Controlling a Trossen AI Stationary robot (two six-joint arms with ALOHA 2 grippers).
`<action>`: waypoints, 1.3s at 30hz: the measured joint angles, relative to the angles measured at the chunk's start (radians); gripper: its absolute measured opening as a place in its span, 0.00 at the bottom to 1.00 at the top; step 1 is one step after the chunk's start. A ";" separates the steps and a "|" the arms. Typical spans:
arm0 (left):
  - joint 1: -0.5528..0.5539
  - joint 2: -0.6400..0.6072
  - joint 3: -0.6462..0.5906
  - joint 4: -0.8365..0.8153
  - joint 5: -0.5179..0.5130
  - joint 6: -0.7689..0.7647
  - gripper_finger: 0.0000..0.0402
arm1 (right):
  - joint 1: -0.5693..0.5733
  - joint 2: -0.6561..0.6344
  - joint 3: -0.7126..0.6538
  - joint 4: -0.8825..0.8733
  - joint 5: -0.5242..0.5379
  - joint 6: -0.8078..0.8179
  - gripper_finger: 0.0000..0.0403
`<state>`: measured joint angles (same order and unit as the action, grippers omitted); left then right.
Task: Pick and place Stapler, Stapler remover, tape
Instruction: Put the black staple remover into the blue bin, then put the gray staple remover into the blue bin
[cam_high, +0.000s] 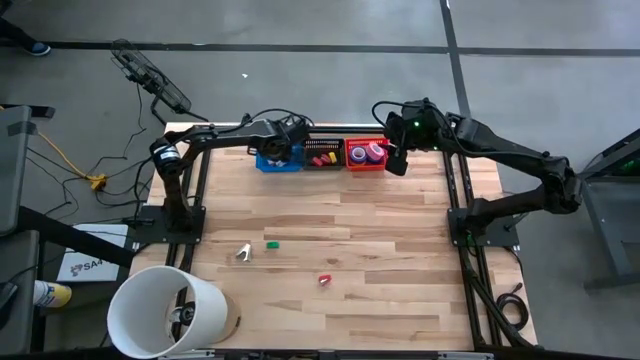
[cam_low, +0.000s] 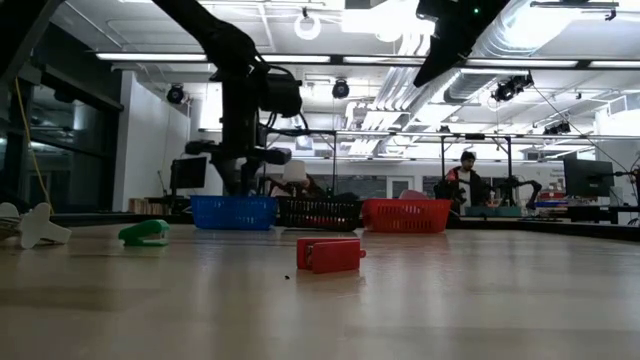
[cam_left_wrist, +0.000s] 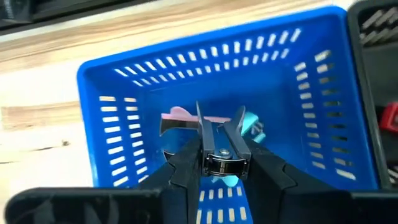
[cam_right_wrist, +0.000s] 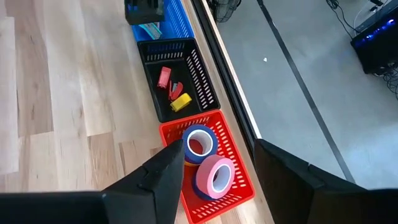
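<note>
A wooden table (cam_high: 330, 215) carries blue (cam_high: 278, 162), black (cam_high: 322, 156) and red (cam_high: 366, 156) baskets along its far edge, plus a white stapler remover (cam_high: 243, 252), green stapler (cam_high: 272, 242), red stapler (cam_high: 325, 280) and large white cylinder (cam_high: 165, 310).

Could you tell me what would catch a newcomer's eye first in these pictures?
Probably the row of three small plastic baskets at the table's far edge: a blue basket, a black basket and a red basket holding ring-shaped tape rolls. The left gripper hangs over the blue one, shut on a shiny metal staple remover, while the right gripper hovers open above the red one. A big white cylinder lies at the near left corner.
</note>
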<state>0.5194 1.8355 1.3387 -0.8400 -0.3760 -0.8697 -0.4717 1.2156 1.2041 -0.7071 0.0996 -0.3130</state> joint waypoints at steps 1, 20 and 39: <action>0.000 0.000 -0.002 0.001 -0.006 -0.012 0.23 | 0.000 0.000 0.000 0.000 0.000 0.001 0.46; -0.002 0.000 -0.006 0.001 -0.028 -0.026 0.49 | 0.000 0.000 -0.010 -0.014 -0.002 0.024 0.45; -0.018 0.000 0.138 -0.186 -0.034 0.035 0.62 | 0.000 0.000 -0.010 -0.032 -0.005 0.054 0.45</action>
<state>0.5009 1.8351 1.4771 -1.0264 -0.4096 -0.8345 -0.4717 1.2152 1.1946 -0.7393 0.0944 -0.2587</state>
